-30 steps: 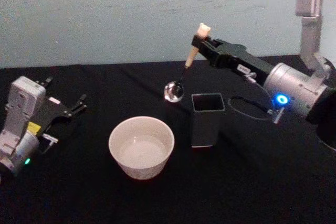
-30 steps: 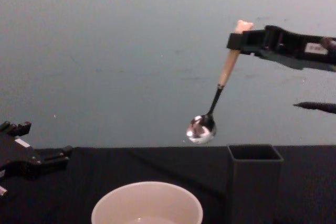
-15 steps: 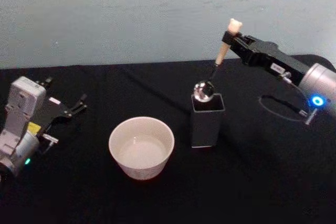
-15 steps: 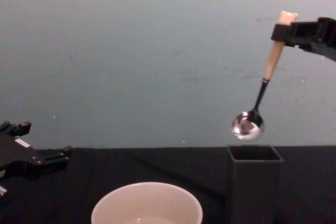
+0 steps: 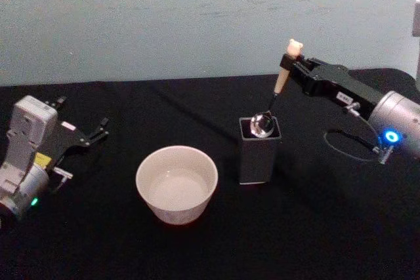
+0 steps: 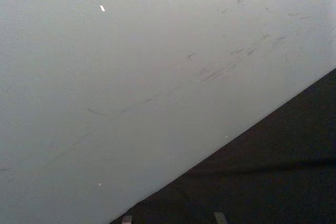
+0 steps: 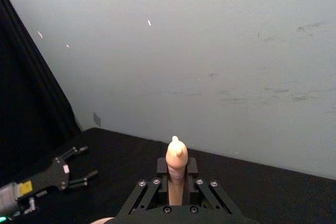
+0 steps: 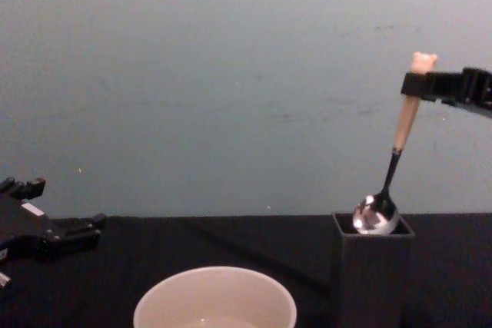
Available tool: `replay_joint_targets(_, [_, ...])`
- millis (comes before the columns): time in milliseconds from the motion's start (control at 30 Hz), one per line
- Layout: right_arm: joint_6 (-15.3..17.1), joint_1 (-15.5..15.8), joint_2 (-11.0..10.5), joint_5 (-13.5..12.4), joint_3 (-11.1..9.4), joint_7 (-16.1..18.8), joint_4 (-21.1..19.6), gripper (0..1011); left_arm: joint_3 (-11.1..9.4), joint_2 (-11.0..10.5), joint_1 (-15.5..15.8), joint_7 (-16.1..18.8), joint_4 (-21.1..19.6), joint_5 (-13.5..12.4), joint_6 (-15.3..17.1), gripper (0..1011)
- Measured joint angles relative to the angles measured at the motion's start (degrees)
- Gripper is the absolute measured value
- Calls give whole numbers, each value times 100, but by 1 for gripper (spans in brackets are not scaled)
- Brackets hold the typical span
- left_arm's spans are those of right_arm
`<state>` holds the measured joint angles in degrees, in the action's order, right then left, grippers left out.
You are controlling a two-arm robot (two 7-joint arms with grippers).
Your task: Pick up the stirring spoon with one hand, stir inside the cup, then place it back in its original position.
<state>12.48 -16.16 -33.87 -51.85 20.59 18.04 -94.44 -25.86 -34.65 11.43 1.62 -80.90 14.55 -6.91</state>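
My right gripper point(image 5: 294, 65) is shut on the beige handle of the stirring spoon point(image 5: 281, 80), just below its bear head point(image 8: 423, 60). The spoon hangs tilted, and its shiny bowl point(image 8: 375, 217) sits at the mouth of the dark grey square holder box point(image 5: 256, 155), half inside the rim. The holder box point(image 8: 372, 274) stands right of the cream-white cup point(image 5: 176, 183). The right wrist view looks along the handle point(image 7: 176, 174) held between the fingers. My left gripper point(image 5: 100, 131) hangs open above the table at the far left, apart from everything.
A black cloth point(image 5: 295, 240) covers the table, with a pale wall behind it. A loop of cable point(image 5: 348, 142) hangs under my right arm, right of the holder box. The cup point(image 8: 215, 297) holds nothing visible but a pale inside.
My right gripper carried the spoon from above and behind the cup rightward over the holder box, then down, so the bowl now enters the box's mouth. The left arm stayed still.
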Motion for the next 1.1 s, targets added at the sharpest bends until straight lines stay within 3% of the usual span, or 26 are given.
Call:
replay_joint_targets(467, [-54, -141, 159, 536, 352, -81, 330, 211, 0, 0, 0, 0, 0, 0, 0, 1001])
replay_joint_targets(867, [38, -113, 248, 905, 472, -8, 538, 211, 0, 0, 0, 0, 0, 0, 0, 1002])
replay_joint_targets(1100, [91, -80, 302, 990, 457, 15, 619, 211, 0, 0, 0, 0, 0, 0, 0, 1001])
